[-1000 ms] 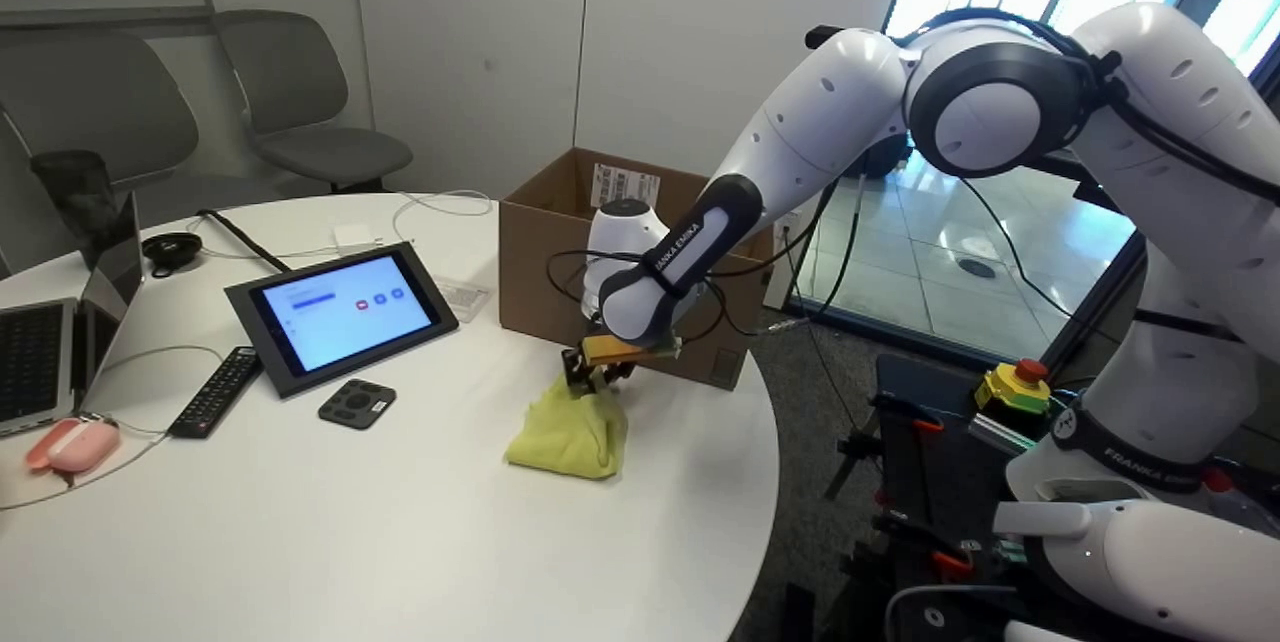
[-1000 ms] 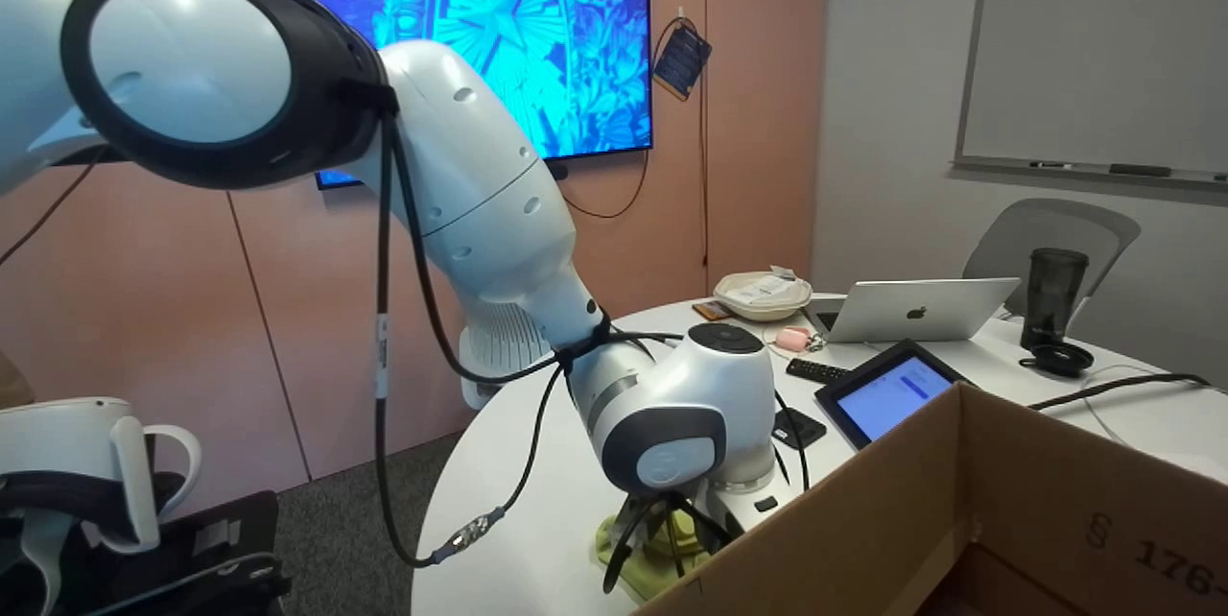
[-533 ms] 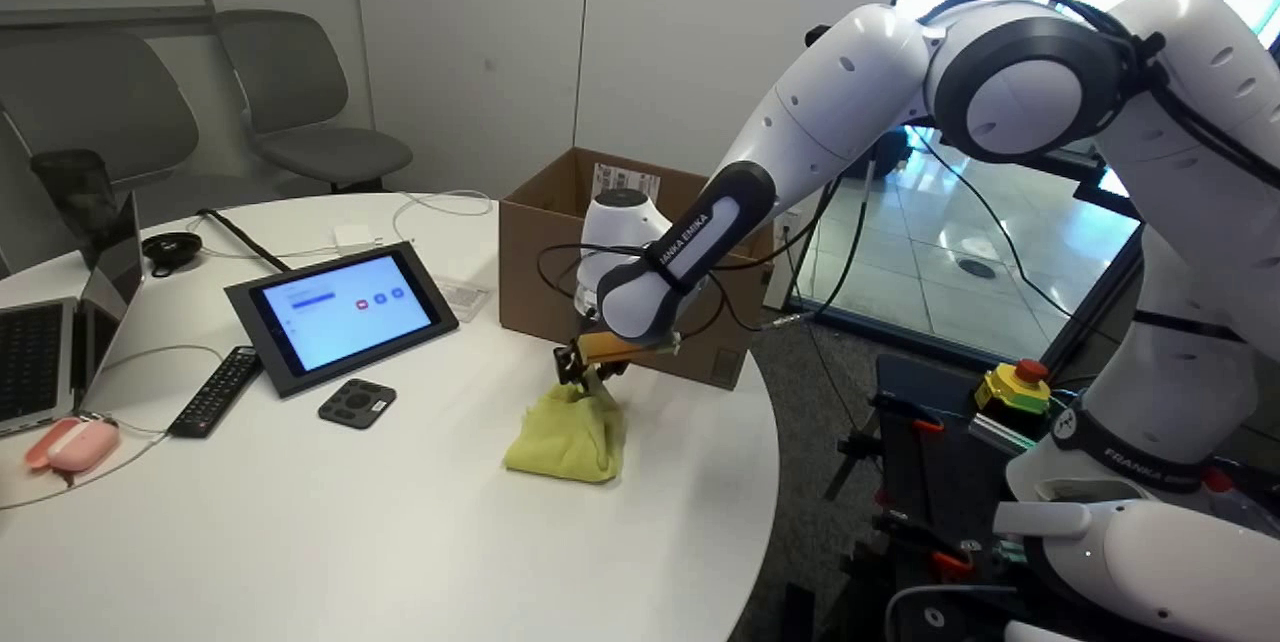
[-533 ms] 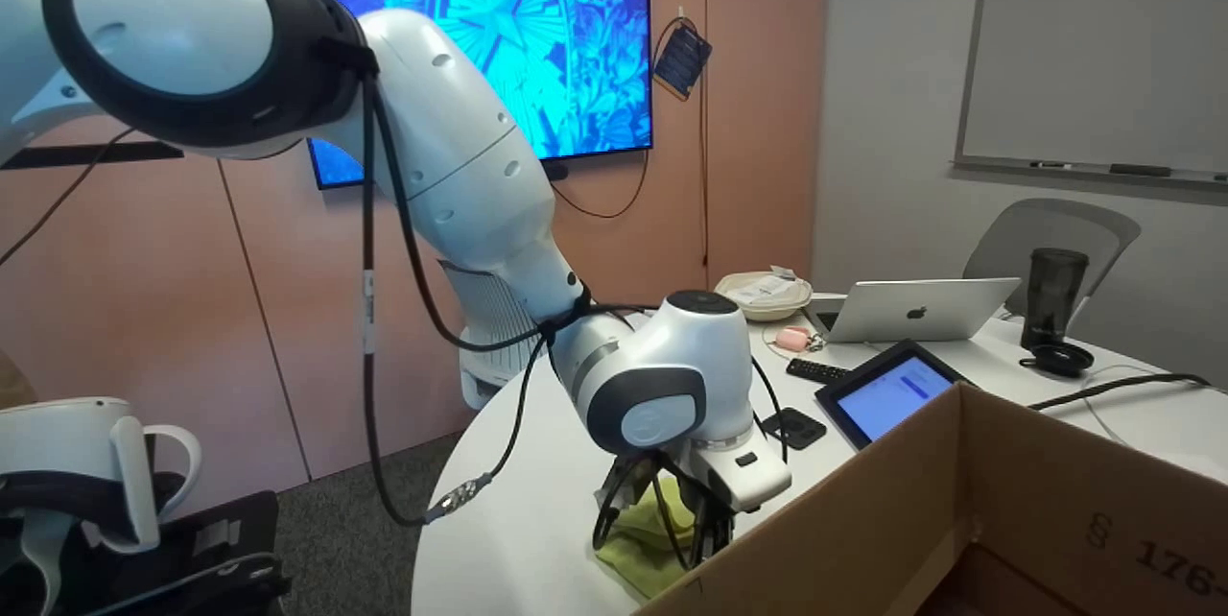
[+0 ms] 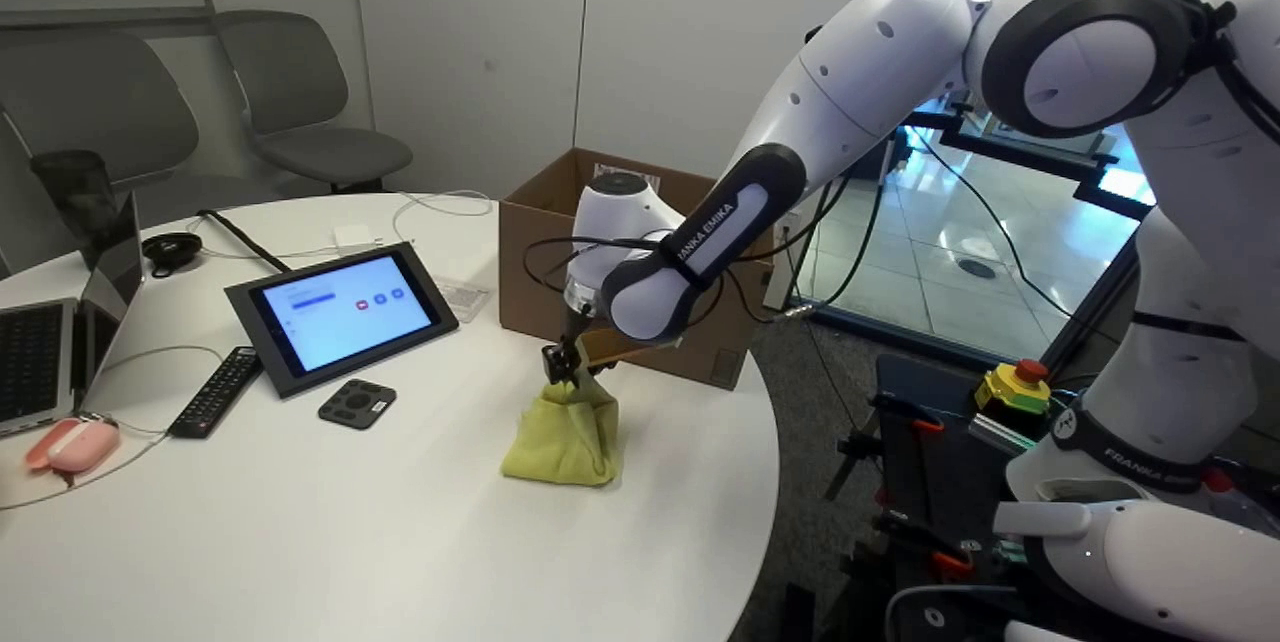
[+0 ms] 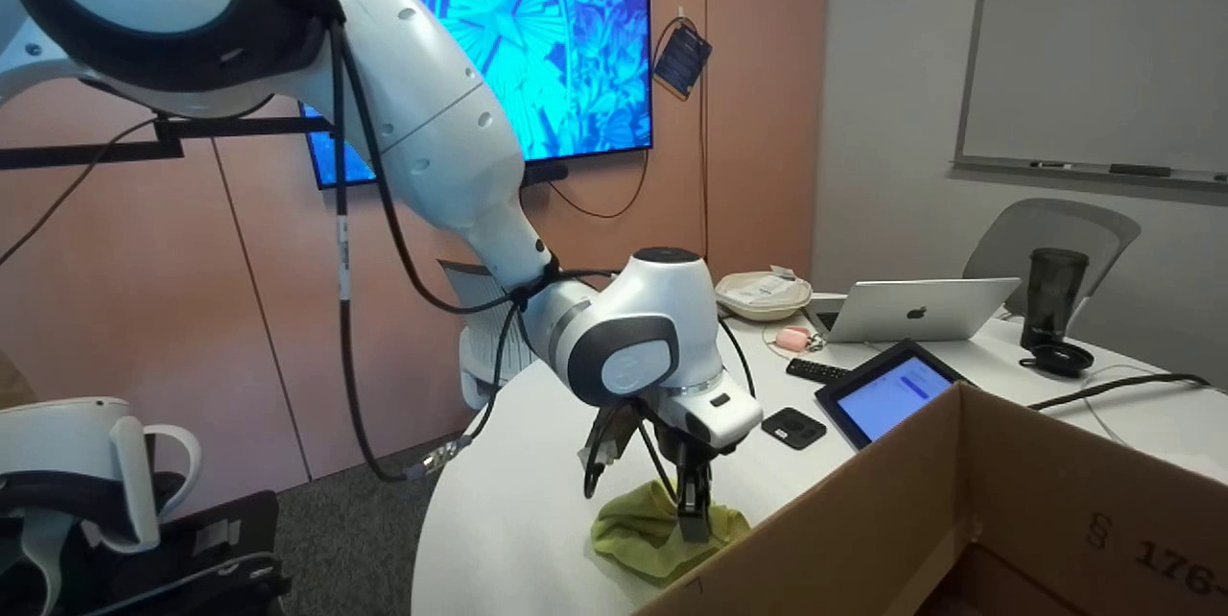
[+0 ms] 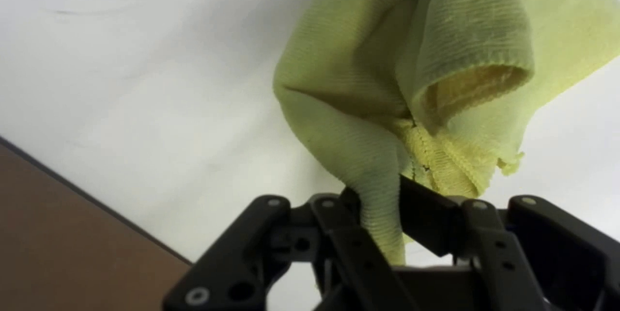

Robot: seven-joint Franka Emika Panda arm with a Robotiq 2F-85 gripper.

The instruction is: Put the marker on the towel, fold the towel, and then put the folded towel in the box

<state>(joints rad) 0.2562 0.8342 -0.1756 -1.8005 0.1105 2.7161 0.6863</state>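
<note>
Gripper (image 7: 378,194) held a pinched end of the lime-green towel (image 5: 562,440) | towel's base lay on the round white table (image 5: 400,522), near the cardboard box (image 5: 540,310), outside it | marker was not discernible | probably lifting: off-centre pinch called for slow, vertical rise, keeping loose folds closed

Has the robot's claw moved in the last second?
Yes. In an exterior view, the gripper has shifted up and left in the picture, away from the box, which has stayed put.
</note>
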